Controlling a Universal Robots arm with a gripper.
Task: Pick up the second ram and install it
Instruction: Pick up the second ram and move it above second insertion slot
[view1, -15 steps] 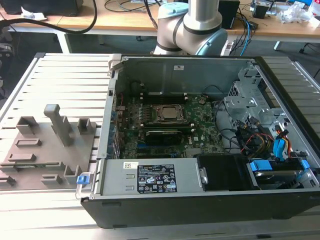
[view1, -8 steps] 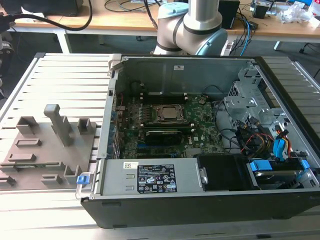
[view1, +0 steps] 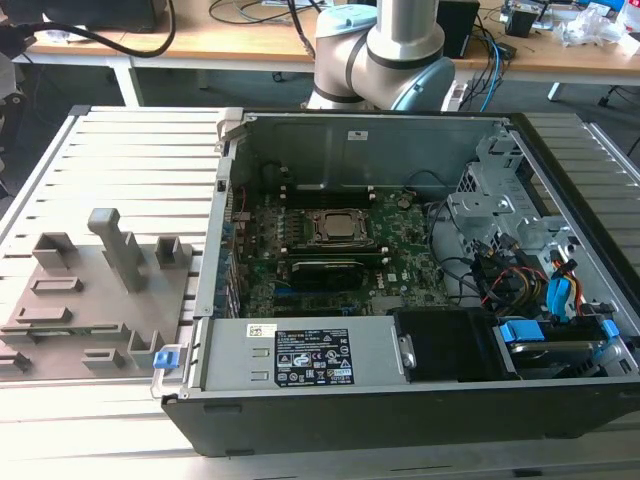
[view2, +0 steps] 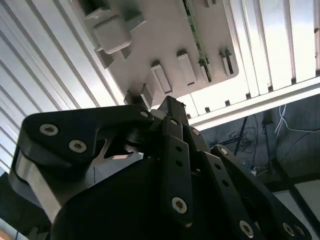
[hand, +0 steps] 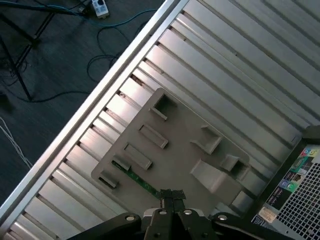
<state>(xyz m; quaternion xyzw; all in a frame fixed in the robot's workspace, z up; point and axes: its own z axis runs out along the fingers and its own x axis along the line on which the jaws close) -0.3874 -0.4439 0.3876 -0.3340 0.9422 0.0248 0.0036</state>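
The second ram (hand: 134, 177), a thin green stick, lies in a slot of the grey holder plate (hand: 175, 150) near the plate's edge. In the second wrist view the second ram (view2: 197, 35) shows as a green strip along the holder plate (view2: 145, 45). My gripper (hand: 172, 196) hangs well above the plate, close to over the stick's end, its two ribbed fingertips pressed together with nothing between them. The gripper's black linkage (view2: 175, 165) sits in front of the plate.
An open computer case (view1: 370, 140) with its motherboard (view1: 330, 250) stands on the exterior view's right of the holder plate (view1: 100, 290), both on a ribbed metal table (view1: 140, 150). The plate carries several raised blocks (view1: 115, 245). The table's edge (hand: 100, 100) drops to a floor with cables.
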